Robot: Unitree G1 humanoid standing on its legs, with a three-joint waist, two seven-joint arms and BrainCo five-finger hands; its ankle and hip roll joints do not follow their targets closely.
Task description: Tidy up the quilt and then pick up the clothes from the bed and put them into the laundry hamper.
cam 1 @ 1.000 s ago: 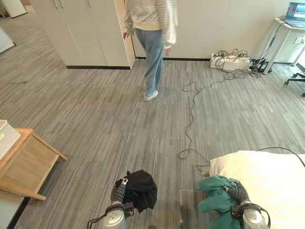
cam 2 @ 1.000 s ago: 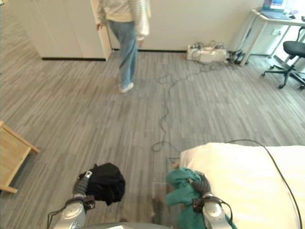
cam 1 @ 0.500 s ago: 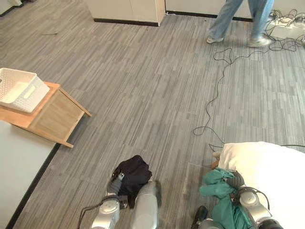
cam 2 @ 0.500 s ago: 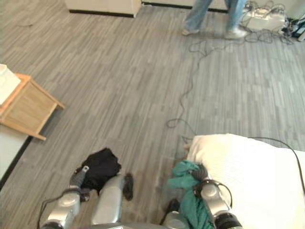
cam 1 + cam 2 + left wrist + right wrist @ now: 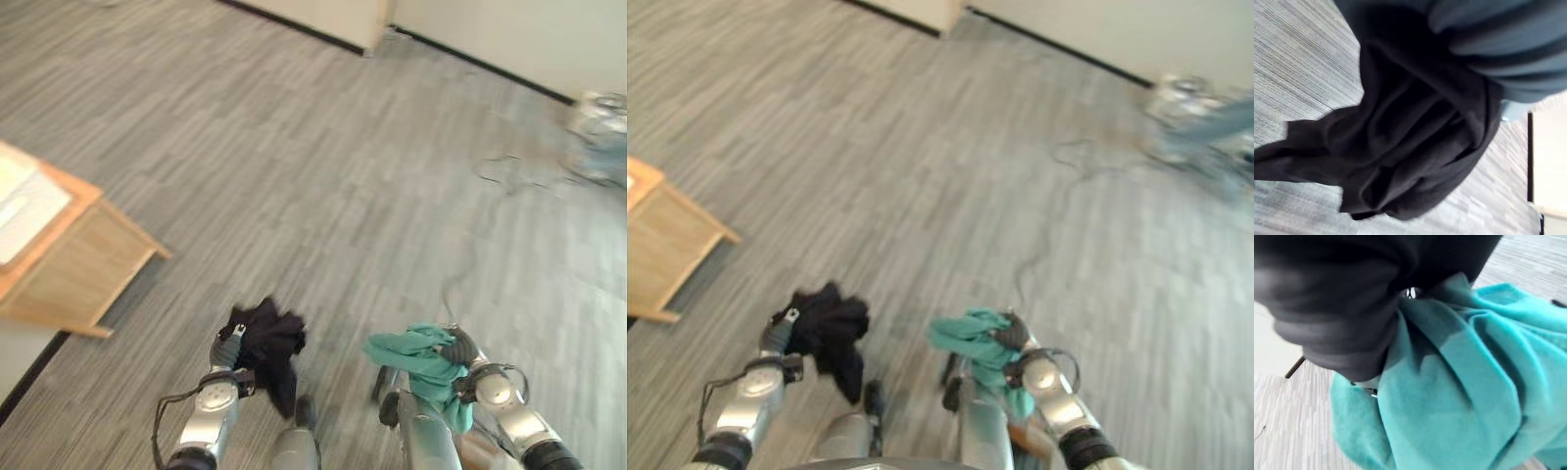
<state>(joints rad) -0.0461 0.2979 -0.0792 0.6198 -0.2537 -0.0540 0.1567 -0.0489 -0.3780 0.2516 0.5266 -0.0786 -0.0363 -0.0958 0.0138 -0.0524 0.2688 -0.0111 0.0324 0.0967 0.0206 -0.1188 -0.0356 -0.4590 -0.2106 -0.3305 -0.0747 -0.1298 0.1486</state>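
Left eye view shows the left hand (image 5: 227, 345) bunched round the black garment (image 5: 269, 343) and the right hand (image 5: 458, 347) round the teal garment (image 5: 416, 354) above the floor (image 5: 323, 196), so loose folds could slip free.

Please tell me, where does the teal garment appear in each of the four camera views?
Left eye view: teal garment, lower right of centre, bunched in the right hand.
Right eye view: lower centre.
Right wrist view: close, draped beneath the dark cover.
Left wrist view: not there.
Shared landmark: the grey striped floor.
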